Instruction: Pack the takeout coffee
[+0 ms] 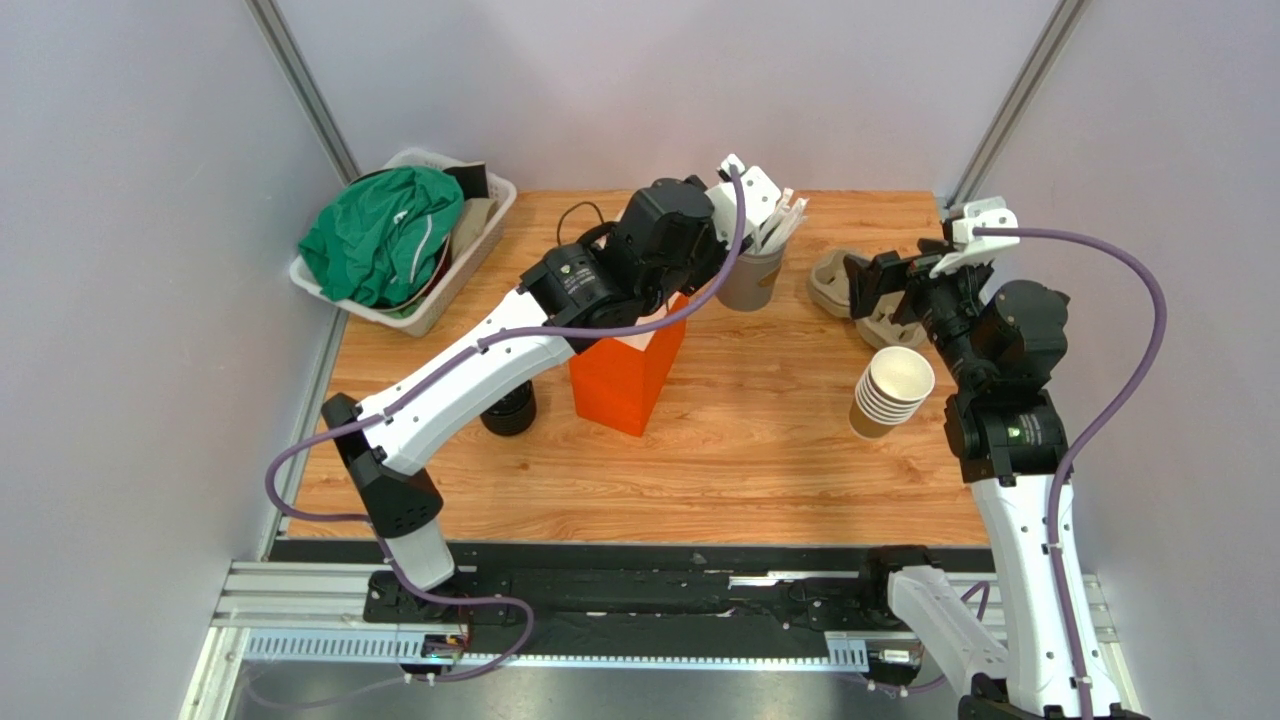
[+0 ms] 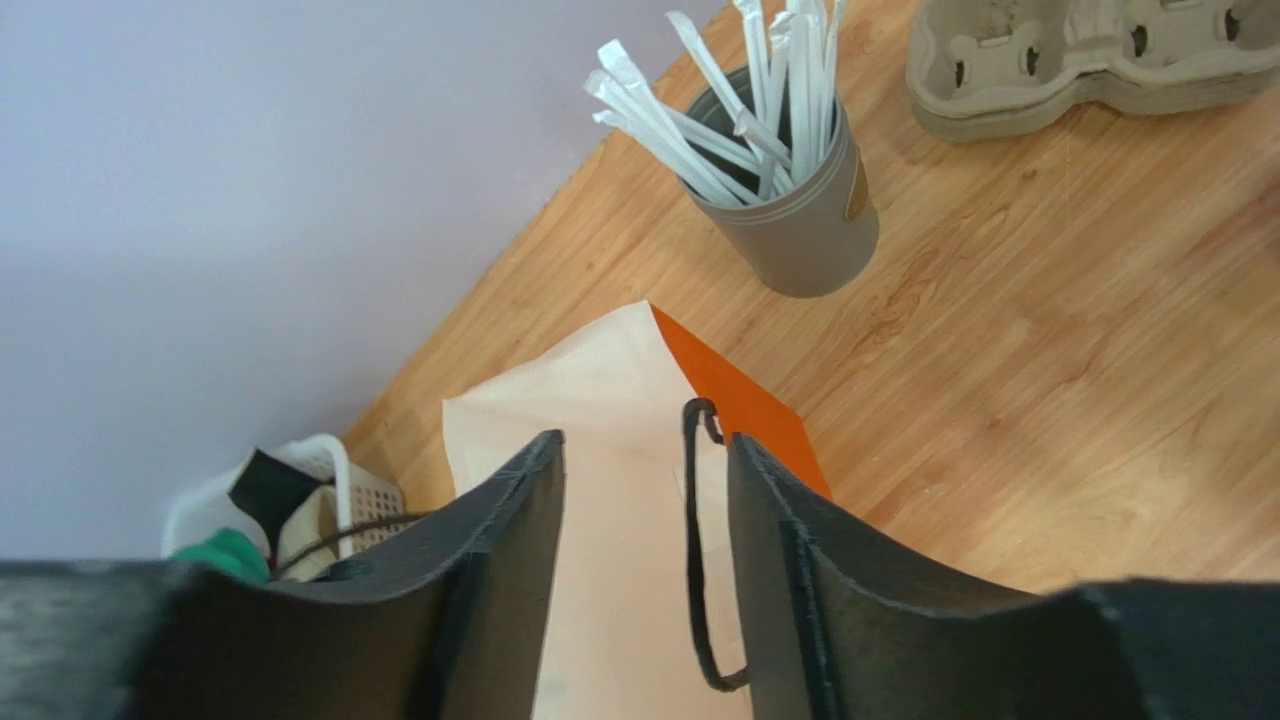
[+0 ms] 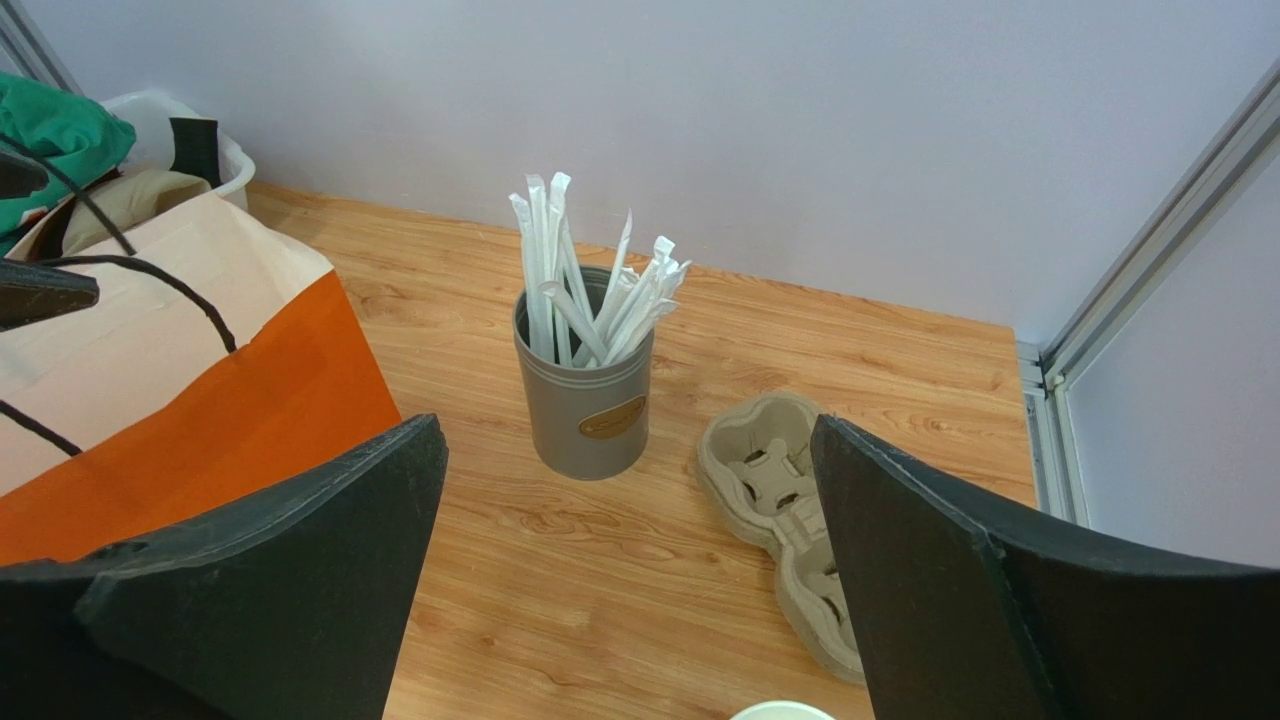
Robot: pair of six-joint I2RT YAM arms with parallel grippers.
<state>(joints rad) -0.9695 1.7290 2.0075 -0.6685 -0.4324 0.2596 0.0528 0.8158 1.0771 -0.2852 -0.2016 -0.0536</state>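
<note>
Left gripper (image 2: 642, 450): jaws apart, nothing between them, poised over the open mouth of the orange paper bag (image 1: 624, 375).
Between its fingers: the bag's pale inner wall and a black cord handle (image 2: 693, 570).
Right gripper (image 3: 628, 435): jaws spread wide, empty, held above the table (image 1: 751, 450) on the right.
Ahead of it: grey cup of white straws (image 3: 583, 398), with a pulp cup carrier (image 3: 774, 495) lying just beside it.
Near the right arm: stack of tan cups (image 1: 891, 393), lidless.
Takeout coffee: cannot tell where it is; the bag's depths are hidden.
Left of the bag: dark round object (image 1: 511, 408), half under the left arm; too unclear to name.
Far left corner: white bin (image 1: 481, 240) holding green cloth (image 1: 383, 240).
</note>
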